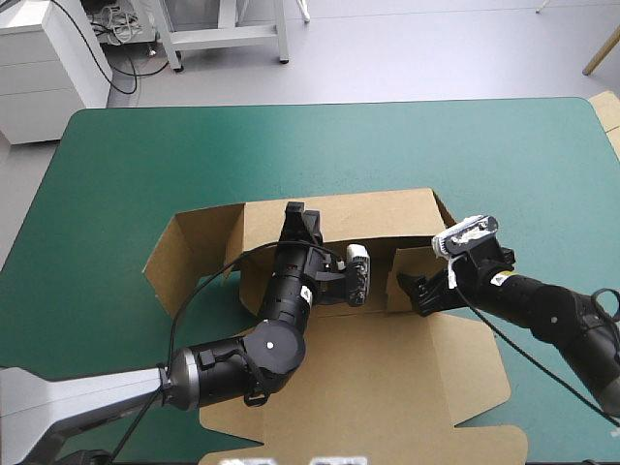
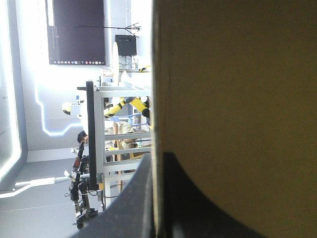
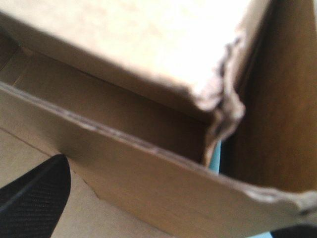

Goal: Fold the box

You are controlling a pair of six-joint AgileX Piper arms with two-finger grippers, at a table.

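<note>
The left gripper (image 1: 295,215) was clamped on the long far wall (image 2: 233,99) of the box (image 1: 387,387), the board's edge pinched between its two black fingers (image 2: 141,208); from its wrist that wall stood upright and filled everything to one side of the gripper.

The right gripper (image 1: 415,294) was spread wide; one black finger (image 3: 34,203) sat close before the face of a short raised flap (image 1: 412,262), and the other only just showed at the opposite corner. The flap's rim ran across ahead of the two fingers; the gripper grasped nothing that I could make out.

Counted up, there were two arms, two grippers, four fingers and one box.

The box lay near the middle of the teal-green surface (image 1: 145,155), partly raised. Its far wall was up; a side flap (image 1: 189,252) on the left leaned outward; the short flap stood by the right gripper; the broad front panel lay flat toward the near edge. In the right wrist view a sliver of teal-green showed through the gap at a corner of the box.

One edge of more board (image 1: 610,121) poked in at the surface's right edge. One small white label (image 1: 303,292) sat on the left arm's wrist; its writing was too small to read.
</note>
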